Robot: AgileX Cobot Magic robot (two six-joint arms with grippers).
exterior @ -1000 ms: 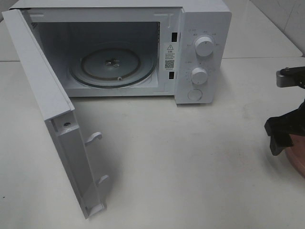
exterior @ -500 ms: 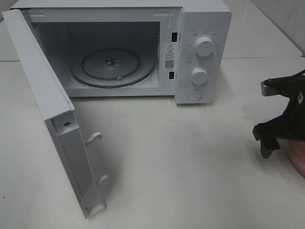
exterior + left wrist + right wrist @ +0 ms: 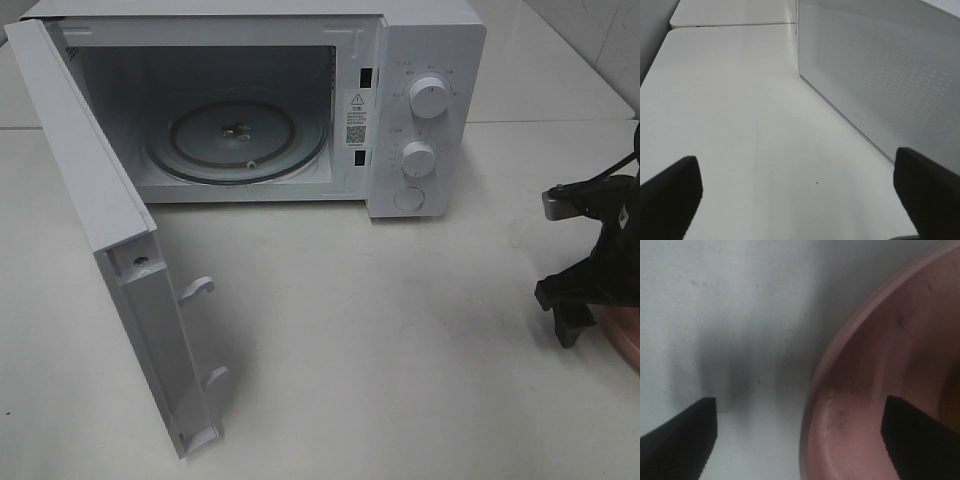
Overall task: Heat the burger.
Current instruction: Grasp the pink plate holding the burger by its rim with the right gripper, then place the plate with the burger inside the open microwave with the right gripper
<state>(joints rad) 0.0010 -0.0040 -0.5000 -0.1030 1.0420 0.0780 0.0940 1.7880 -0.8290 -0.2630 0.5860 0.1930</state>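
Two spread claws: right gripper (image 3: 799, 412) straddles plate (image 3: 865, 365) rim, left gripper (image 3: 795, 190) faces open table (image 3: 740, 100); microwave sticker (image 3: 357, 115) seemingly a warning.

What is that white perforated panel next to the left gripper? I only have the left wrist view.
Observer: It's the outer face of the microwave door, which stands wide open in the exterior high view.
Operator: Is anything inside the oven?
Observer: No. The glass turntable is bare.
Operator: Where is the burger, then?
Observer: I can't make out the burger in any view. The right wrist view shows only part of a pink plate.
Operator: What is the right gripper doing?
Observer: The right gripper is open, with one finger over the plate and the other over the table.
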